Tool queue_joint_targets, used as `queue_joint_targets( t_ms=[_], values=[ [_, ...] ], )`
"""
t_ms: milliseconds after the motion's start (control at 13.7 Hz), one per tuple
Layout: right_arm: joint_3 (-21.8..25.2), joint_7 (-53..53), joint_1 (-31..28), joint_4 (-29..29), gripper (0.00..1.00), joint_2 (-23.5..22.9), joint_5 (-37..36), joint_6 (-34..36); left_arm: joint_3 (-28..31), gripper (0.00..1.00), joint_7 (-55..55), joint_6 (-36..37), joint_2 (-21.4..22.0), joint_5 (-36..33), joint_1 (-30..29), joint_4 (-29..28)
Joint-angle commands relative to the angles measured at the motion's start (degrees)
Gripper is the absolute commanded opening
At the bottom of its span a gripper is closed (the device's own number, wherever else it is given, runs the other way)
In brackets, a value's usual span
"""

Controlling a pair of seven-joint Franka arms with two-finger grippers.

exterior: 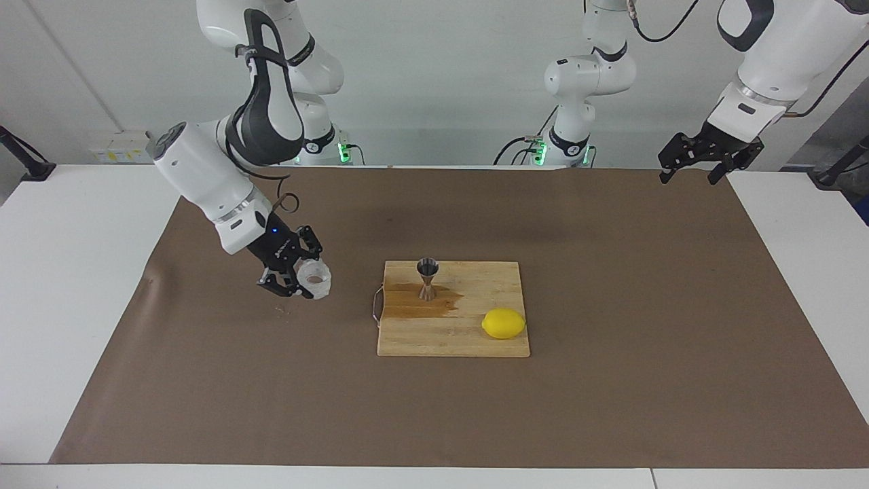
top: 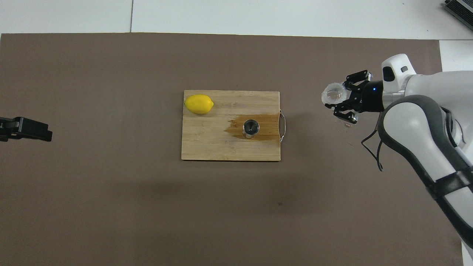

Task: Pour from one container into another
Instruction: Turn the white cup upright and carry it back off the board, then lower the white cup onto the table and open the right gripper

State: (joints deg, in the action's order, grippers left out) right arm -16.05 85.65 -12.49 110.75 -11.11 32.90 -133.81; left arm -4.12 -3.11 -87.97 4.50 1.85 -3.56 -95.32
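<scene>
**Right pincer holds the frosted cup beside the board**

The right gripper (exterior: 299, 275) is closed on the tiny whitish translucent cup with a bumpy, frosted outside (exterior: 316, 278) – in the facing view's left-centre, tilted on its side with its mouth toward the camera, well above the brown paper mat (exterior: 611, 339). The small shiny steel hourglass jigger (exterior: 428, 278) stands upright on the pale wooden cutting board (exterior: 441, 339) at frame centre, in a dark wet stain. A yellow lemon (exterior: 504, 323) lies on the same board, farther from the robots.

The right arm slants down from the upper left, wrist angled toward the board. The left gripper (exterior: 687, 175) waits at the upper right over the mat's corner – fingers apart, empty.

The mat covers a white table (exterior: 68, 272); a pale wall stands at the top.
</scene>
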Motion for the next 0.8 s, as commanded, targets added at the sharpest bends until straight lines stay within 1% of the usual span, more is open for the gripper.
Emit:
queue_joint_targets(
  t_ms=[0,73,292,439,585,731],
  values=[
    [-0.7,5.7,-3.0,2.4,0.46,-2.2,4.3,-3.3,-0.7,1.00,-0.7,0.3,1.6,0.3,-1.1,-1.5],
    [-0.7,8.5,-4.4,2.9,0.46,-3.1,6.4,-3.6,-0.7,1.00,-0.7,0.3,1.6,0.3,-1.1,-1.5],
    [-0.7,16.7,-7.8,3.7,0.46,-5.8,9.0,-3.7,-0.7,1.00,-0.7,0.3,1.6,0.3,-1.1,-1.5],
    [-0.7,24.1,-10.0,3.7,0.48,-9.3,10.6,-3.6,-0.7,1.00,-0.7,0.3,1.6,0.3,-1.1,-1.5],
    [-0.7,28.6,-11.1,4.2,0.48,-10.6,11.1,-2.2,-0.7,1.00,-0.7,0.2,1.6,0.3,-1.1,-1.5],
    [-0.7,30.4,-11.5,5.2,0.49,-10.7,11.1,-1.7,-0.7,1.00,-0.7,0.3,1.6,0.3,-1.1,-1.5]
  ],
)
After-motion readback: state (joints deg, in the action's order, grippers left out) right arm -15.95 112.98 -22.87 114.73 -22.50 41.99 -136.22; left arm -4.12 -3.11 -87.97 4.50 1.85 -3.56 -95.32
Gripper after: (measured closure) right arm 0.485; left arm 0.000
